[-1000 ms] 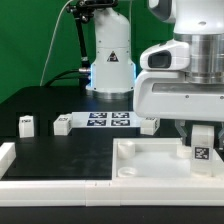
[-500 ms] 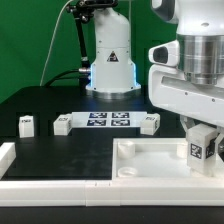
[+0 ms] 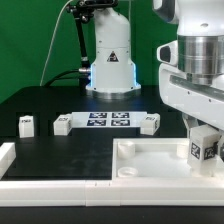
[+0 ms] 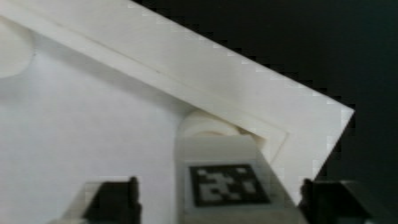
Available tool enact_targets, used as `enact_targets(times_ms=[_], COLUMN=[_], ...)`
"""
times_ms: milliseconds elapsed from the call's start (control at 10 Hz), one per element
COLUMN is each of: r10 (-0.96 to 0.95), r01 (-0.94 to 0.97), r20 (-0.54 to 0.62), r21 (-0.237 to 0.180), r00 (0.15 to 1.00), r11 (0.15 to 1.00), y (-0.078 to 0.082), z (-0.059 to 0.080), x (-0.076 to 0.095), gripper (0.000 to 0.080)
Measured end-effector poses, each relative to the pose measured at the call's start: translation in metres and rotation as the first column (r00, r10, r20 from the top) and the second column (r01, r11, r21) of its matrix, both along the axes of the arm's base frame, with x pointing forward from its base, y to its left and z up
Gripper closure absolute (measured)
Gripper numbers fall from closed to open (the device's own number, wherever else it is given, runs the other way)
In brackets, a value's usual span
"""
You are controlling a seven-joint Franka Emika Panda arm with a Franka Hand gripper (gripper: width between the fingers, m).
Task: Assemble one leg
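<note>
My gripper (image 3: pixel 205 138) is at the exterior view's right, over the near right corner of the large white square panel (image 3: pixel 150 147). It is opening around a leg (image 3: pixel 205 151), a small white block with a black-and-white tag, standing upright at that corner. In the wrist view the leg (image 4: pixel 224 178) sits between my two dark fingers (image 4: pixel 118 198) at the panel's corner socket (image 4: pixel 217 125). The leg is nearer my right finger. The leg's foot is hidden behind the panel's rim.
Three more legs lie on the black table: one (image 3: pixel 27 124) at the far left, one (image 3: pixel 62 124) and one (image 3: pixel 150 122) at either end of the marker board (image 3: pixel 108 120). The arm's white base (image 3: pixel 110 60) stands behind. A white raised border (image 3: pixel 6 156) runs along the left and front.
My gripper has turned about its vertical axis over the corner, and the leg's tag face has turned with it. The other legs have not moved.
</note>
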State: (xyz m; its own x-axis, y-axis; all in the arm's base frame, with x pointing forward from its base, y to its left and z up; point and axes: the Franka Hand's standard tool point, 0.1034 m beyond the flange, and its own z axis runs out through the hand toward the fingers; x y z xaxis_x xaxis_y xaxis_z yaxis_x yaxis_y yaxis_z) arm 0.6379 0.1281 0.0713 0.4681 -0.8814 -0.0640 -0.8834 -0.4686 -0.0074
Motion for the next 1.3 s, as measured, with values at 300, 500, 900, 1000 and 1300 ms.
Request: enact_targets(times_ms=[300,500,900,1000,1300], r10=[0.198,0.453,0.769,0.828,0.928], r01=[-0.198,-0.453,-0.769,-0.828,-0.929], r20=[-0.001,0.003,0.030,0.035,0.044], r21=[0.004,0.006,0.008,0.010,0.009], r00=[0.980,0.891,0.639,0.560,0.371], r11=[0.980,0.891,0.639,0.560,0.371], y=[0.003,0.002,-0.005,-0.009,-0.012], z=[0.000,0.000,-0.002,-0.002,-0.002], x=[-0.002,-0.004,-0.001,0.000,0.000], gripper=[0.0153,0.0153,0.0151,0.0151,0.0151])
